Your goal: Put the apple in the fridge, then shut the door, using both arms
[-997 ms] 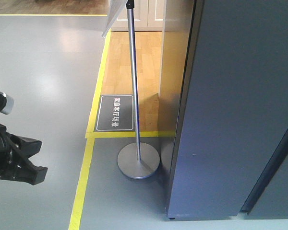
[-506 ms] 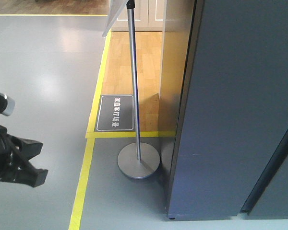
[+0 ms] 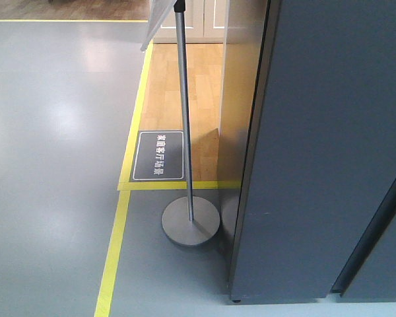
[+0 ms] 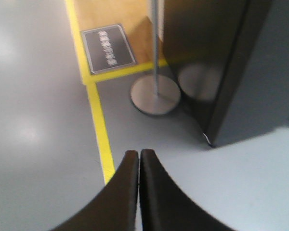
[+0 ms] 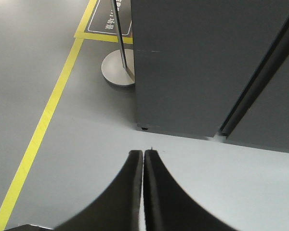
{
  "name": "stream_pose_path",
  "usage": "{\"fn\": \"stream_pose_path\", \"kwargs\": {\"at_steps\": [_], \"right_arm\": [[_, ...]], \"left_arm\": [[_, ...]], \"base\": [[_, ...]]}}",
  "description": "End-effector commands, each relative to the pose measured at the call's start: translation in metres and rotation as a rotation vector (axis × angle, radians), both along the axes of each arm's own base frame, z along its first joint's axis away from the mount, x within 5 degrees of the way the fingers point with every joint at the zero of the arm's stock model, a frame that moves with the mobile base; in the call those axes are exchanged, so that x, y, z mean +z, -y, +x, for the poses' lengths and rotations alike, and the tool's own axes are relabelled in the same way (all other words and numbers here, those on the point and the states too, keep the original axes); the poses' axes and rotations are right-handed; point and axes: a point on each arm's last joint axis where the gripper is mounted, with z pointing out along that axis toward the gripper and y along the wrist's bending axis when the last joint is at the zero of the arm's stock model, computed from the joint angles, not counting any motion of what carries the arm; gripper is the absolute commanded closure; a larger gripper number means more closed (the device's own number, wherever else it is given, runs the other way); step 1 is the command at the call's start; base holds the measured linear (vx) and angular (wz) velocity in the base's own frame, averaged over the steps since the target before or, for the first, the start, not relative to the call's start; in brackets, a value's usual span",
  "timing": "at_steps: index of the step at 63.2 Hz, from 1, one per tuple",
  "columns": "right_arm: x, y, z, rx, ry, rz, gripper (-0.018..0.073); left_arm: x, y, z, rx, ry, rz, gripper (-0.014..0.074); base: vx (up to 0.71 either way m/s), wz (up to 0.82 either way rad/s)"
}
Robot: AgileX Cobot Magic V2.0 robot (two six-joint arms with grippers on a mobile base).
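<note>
The dark grey fridge fills the right of the front view, and its door stands shut, with only a dark seam showing. The fridge also shows in the left wrist view and the right wrist view. The apple is out of view. My left gripper is shut and empty, above the grey floor left of the fridge corner. My right gripper is shut and empty, above the pale floor in front of the fridge. Neither arm shows in the front view.
A metal sign stand with a round base stands just left of the fridge. Yellow floor tape runs along the floor past a dark floor plaque. Wooden flooring lies beyond.
The left arm, seen at the lower left edge of the front view before, has dropped down and left out of that view.
</note>
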Motion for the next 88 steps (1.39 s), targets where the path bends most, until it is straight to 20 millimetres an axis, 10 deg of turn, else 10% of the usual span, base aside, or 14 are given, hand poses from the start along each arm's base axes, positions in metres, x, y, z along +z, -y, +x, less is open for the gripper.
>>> {"fn": "stream_pose_path", "kwargs": {"at_steps": [1, 36, 88], "right_arm": [[0.011, 0.0, 0.003, 0.002, 0.064, 0.008, 0.0563], [0.01, 0.0, 0.003, 0.002, 0.058, 0.008, 0.0563], [0.01, 0.0, 0.002, 0.003, 0.047, 0.007, 0.0563]], "left_arm": [[0.005, -0.006, -0.009, 0.054, 0.203, -0.044, 0.0603], [-0.062, -0.016, -0.026, 0.181, 0.596, -0.078, 0.0603], [-0.051, -0.015, -0.026, 0.151, 0.725, -0.009, 0.0603]], "base": [[0.0, 0.0], [0.0, 0.0], [0.0, 0.0]]}}
